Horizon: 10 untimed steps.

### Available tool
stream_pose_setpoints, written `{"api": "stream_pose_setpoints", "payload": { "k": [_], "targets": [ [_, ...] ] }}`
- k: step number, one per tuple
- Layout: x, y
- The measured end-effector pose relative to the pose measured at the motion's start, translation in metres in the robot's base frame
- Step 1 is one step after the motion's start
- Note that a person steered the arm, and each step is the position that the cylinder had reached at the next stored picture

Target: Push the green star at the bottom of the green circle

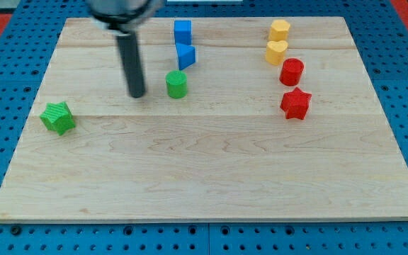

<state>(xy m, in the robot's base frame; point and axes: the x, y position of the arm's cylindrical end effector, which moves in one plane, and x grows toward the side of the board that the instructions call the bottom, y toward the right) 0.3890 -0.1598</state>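
Green star-shaped block [57, 117] sits near the left edge of the pale wooden board [204, 177]. To its right, the dark rod's tip [137, 95] rests just left of the green cylinder block [177, 84], not touching it. The arm carries no pincer. Blue [183, 44], yellow [278, 41] and red blocks [294, 88] follow rightward.

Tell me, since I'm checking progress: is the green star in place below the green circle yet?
Not yet. The green star sits far off at the view's left, the green circle near the top centre; my tip stands just left of the circle.
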Motion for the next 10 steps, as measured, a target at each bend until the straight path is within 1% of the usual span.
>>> {"api": "stream_pose_setpoints", "payload": {
  "k": [1,2,3,4,5,6,7,8,9,10],
  "targets": [
    [-0.003,-0.101],
    [0.018,-0.141],
    [0.062,-0.125],
    [0.065,-0.091],
    [0.054,-0.044],
    [0.051,-0.066],
    [0.057,-0.063],
    [0.059,-0.034],
    [0.046,-0.014],
    [0.042,-0.01]
  ]
}}
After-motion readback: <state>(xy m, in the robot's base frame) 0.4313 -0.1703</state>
